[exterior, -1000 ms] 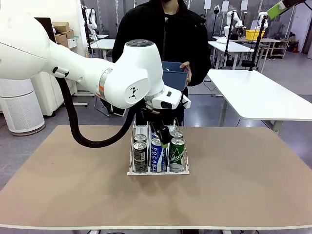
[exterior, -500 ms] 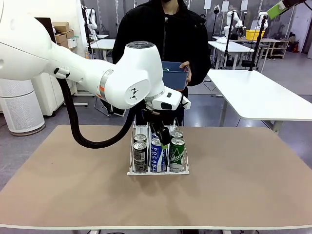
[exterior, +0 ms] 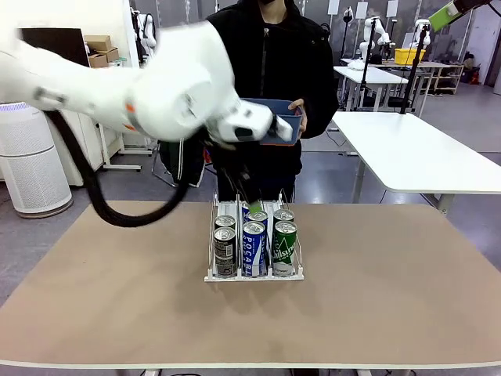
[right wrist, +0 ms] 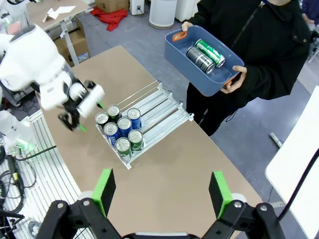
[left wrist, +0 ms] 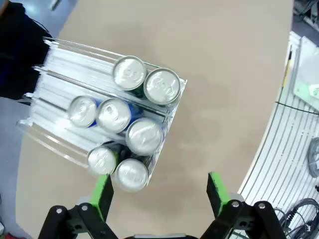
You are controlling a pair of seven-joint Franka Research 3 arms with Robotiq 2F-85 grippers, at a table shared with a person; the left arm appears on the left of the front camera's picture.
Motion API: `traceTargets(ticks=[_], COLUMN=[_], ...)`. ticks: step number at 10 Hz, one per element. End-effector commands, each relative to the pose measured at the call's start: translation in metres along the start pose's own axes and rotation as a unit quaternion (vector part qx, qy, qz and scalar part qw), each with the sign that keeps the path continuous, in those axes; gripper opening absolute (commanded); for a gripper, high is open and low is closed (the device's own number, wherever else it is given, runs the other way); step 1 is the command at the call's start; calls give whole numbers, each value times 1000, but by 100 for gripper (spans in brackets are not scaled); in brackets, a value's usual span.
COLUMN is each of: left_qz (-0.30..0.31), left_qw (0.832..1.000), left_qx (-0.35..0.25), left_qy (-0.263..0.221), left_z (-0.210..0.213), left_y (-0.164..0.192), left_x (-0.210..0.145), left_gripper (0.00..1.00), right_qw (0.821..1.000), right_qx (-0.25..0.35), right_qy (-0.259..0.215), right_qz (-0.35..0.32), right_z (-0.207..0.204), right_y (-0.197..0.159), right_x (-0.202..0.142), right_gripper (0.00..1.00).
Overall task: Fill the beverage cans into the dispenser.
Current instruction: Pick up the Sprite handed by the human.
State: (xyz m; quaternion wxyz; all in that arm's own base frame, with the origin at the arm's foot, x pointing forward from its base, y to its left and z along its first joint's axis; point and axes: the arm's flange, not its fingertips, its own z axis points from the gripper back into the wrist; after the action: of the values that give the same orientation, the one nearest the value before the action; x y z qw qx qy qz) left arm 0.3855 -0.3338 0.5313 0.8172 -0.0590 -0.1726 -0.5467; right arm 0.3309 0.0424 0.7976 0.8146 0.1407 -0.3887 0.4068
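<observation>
The dispenser [exterior: 213, 276] stands mid-table, and several beverage cans fill its front: a black can [exterior: 225, 252], a blue can [exterior: 253, 249] and a green can [exterior: 284, 247] lead the three lanes. My left gripper [exterior: 250, 204], blurred, hangs open well above the table by the front of the rack. From the left wrist, the left gripper [left wrist: 159, 193] is empty above the silver can tops [left wrist: 143, 136]. The right gripper [right wrist: 162, 191] is open, high over the table, looking down on the dispenser [right wrist: 164, 113]. A green can [right wrist: 209, 52] and a dark can [right wrist: 199, 59] lie in the person's tub.
At the far edge a person holds a blue tub [exterior: 283, 130] in both hands; from above, the tub [right wrist: 195, 78] sits beyond the rack. Bare table [exterior: 391, 274] lies on both sides of the rack. The left arm [right wrist: 35, 64] reaches in over the table's left edge.
My left arm has swung up and to the left, lifting its open gripper off the middle lane's cans. The cans and the person have not moved.
</observation>
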Motion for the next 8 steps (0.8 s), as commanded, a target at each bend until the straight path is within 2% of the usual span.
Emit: traceTargets(ticks=[1,4,5,6,8], left_qz=[-4,-23,-52,-47,-16], left_qw=[999,992,988,984,978], left_qx=[-6,27,14,5,33], left_qy=[-38,-120,-145,-173,-205], left_z=[65,164,188,208,252], left_y=[17,36,43,46,49], left_x=[-53,-108,-124,-133,-154], left_gripper=[100,100,100,100,100], right_qw=[1000,1000,1000,1000,1000], right_qx=[2,2,2,2,2], right_qy=[1,1,1,1,1], right_qz=[0,0,0,0,0], right_z=[-1,-1,-1,-1,-1], right_y=[0,0,0,0,0], right_x=[-1,-1,-1,-1,-1], right_gripper=[100,100,100,100,100])
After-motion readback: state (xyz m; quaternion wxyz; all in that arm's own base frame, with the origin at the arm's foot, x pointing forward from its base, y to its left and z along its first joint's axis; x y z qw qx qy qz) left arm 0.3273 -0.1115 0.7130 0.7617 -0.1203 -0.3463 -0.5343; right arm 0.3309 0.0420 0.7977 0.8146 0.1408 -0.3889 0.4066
